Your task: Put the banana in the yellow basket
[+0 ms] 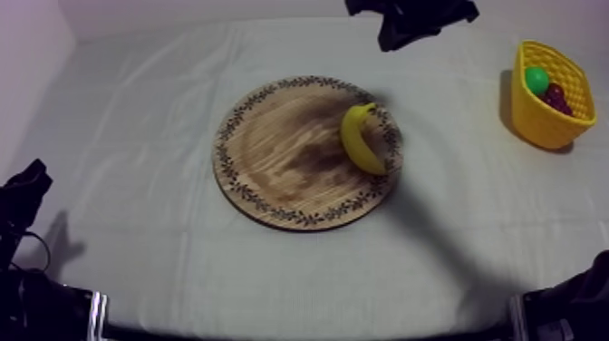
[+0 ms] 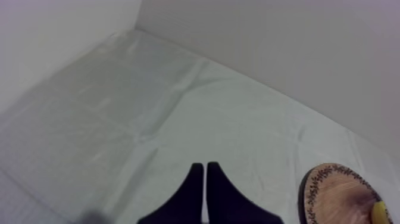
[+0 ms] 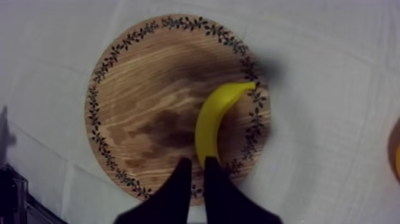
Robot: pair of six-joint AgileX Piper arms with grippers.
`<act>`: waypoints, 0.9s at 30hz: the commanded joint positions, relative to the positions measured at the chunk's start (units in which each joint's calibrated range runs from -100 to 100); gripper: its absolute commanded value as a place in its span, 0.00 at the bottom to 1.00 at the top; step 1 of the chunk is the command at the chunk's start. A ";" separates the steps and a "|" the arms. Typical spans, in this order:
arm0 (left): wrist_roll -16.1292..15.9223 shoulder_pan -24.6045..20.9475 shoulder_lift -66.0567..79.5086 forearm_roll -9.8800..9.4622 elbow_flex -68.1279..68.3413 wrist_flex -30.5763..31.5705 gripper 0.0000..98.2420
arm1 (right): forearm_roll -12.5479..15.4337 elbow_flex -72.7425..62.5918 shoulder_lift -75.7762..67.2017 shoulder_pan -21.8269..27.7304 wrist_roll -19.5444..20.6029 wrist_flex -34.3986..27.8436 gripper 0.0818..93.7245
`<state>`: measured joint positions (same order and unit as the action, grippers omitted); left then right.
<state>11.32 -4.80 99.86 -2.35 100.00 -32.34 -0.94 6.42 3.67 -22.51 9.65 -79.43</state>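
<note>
basket (image 1: 541, 120) at our far right holds a green fruit (image 1: 536, 80) and a dark red fruit (image 1: 555, 96), while the banana (image 1: 361, 138) lies on the board (image 1: 272, 163) by its rim, our right gripper (image 3: 196, 162) over the banana's end and our left gripper (image 2: 204, 168) over bare cloth (image 1: 136, 136) near white walls (image 2: 297, 47), the right one's fingers slightly apart and the left one's pressed together.

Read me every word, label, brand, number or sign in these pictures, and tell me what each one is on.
None: no words, numbers or signs can be read.
The wooden board bears only a leafy pattern round its rim, not letters.
The banana, the yellow basket and the cloth carry no lettering.
</note>
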 commanded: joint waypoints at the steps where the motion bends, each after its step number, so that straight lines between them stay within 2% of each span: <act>1: -0.02 -0.01 -0.04 -0.02 0.00 0.00 0.00 | -0.14 0.38 1.56 -0.24 0.72 -0.16 0.22; 16: -0.02 -0.01 -0.04 -0.02 0.00 0.00 0.00 | -0.76 3.24 10.06 -1.88 2.56 3.86 0.60; 27: -0.02 -0.01 -0.04 -0.02 0.00 0.00 0.00 | -2.04 3.94 20.21 -2.28 4.29 10.58 0.68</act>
<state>11.32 -4.80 99.86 -2.35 100.00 -32.34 -2.93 10.60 22.13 -24.81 13.75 -68.71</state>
